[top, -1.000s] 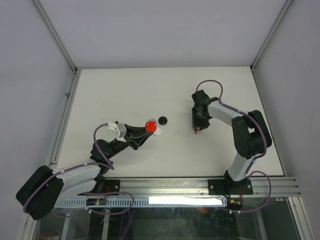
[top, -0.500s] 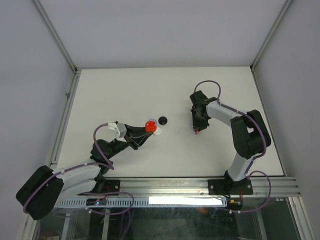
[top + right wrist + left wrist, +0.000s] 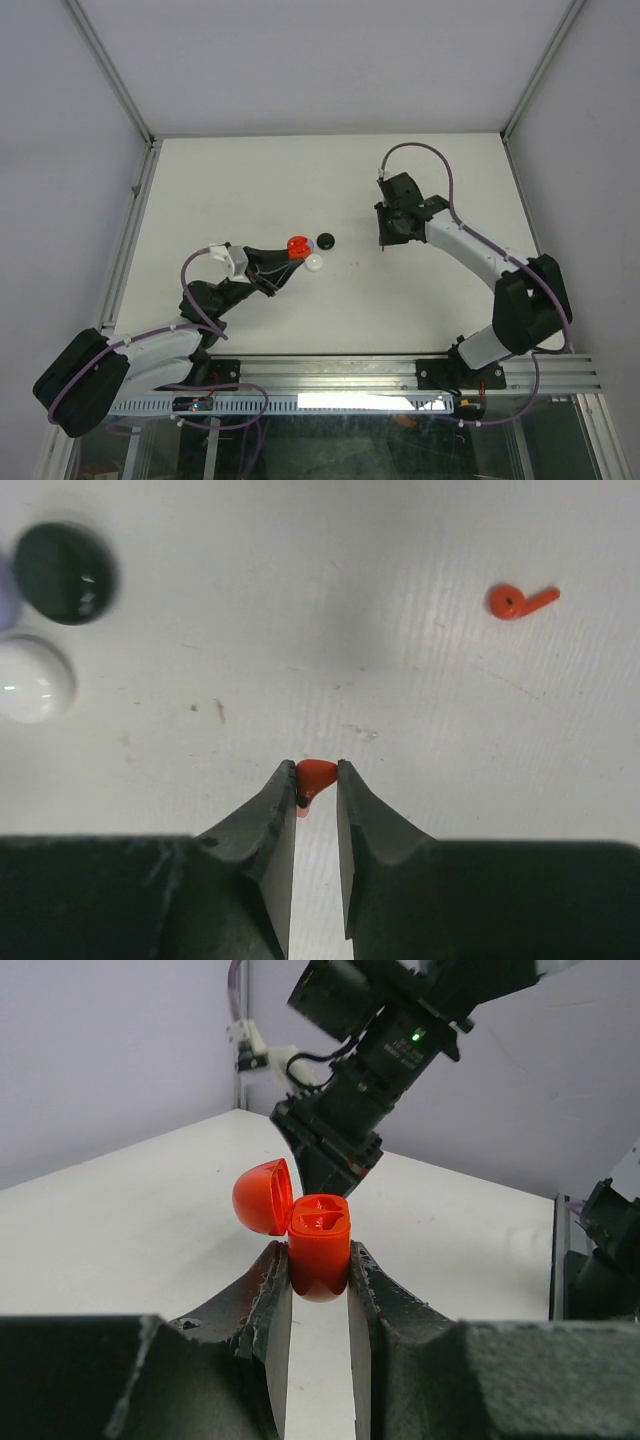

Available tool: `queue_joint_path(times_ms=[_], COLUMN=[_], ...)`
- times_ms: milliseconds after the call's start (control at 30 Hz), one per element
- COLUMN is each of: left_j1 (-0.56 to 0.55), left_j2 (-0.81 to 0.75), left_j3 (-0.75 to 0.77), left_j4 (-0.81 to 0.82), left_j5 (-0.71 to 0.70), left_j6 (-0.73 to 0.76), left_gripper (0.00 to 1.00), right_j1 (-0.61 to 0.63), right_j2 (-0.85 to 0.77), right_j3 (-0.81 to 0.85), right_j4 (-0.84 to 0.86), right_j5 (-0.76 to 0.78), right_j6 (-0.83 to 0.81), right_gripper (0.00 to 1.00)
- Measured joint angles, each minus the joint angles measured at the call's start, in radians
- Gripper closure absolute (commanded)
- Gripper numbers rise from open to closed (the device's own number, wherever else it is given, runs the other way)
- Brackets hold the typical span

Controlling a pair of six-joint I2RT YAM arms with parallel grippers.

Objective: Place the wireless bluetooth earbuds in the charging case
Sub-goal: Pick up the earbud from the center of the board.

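Left of the table's middle, the left gripper (image 3: pixel 318 1272) clamps the red charging case (image 3: pixel 320 1232) upright, lid open, sockets facing up. Well apart to its right, the right gripper (image 3: pixel 317 782) pinches one red earbud (image 3: pixel 316 773), stem hidden. Beyond it, another earbud (image 3: pixel 520 600) lies loose.

A white tabletop (image 3: pixel 250 180) fills the middle of the overhead view, boxed in by pale grey walls (image 3: pixel 300 60). Near its centre lies a glossy black disc (image 3: pixel 325 241). A white disc (image 3: pixel 315 263) lies just below and left of it, close but not touching. A tiny dark speck (image 3: pixel 352 264) marks the surface to their right. A ribbed aluminium rail (image 3: pixel 400 372) runs along the bottom edge. Slim metal posts (image 3: pixel 108 68) slant up at the upper left and upper right of the frame.
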Motion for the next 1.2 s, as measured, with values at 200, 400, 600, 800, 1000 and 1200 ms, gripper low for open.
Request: queue_joint_path(times_ms=[200,400,600,800,1000,1200], left_j1=[0.0,0.0,0.0,0.0,0.0,0.0], left_j2=[0.032,0.076,0.098,0.116,0.126,0.132], left_j3=[0.0,0.03,0.062,0.095,0.127,0.133], left_j4=[0.05,0.069,0.093,0.108,0.11,0.117], left_j5=[-0.013,-0.002,0.018,0.044,0.071,0.079], left_j6=[0.023,0.064,0.099,0.134,0.156,0.157], left_gripper=[1.0,1.0,1.0,1.0,1.0,1.0], right_j1=[0.083,0.142,0.23,0.315,0.405,0.478], right_j2=[-0.18,-0.344,-0.485,-0.557,-0.56,-0.556], right_j3=[0.005,-0.008,-0.039,-0.09,-0.12,-0.141], right_j4=[0.092,0.213,0.34,0.455,0.539,0.613], right_j5=[0.003,-0.001,-0.024,-0.056,-0.083,-0.08], right_j6=[-0.035,-0.061,-0.089,-0.099,-0.124,-0.152], right_gripper=[0.85,0.86,0.86,0.86,0.86,0.86])
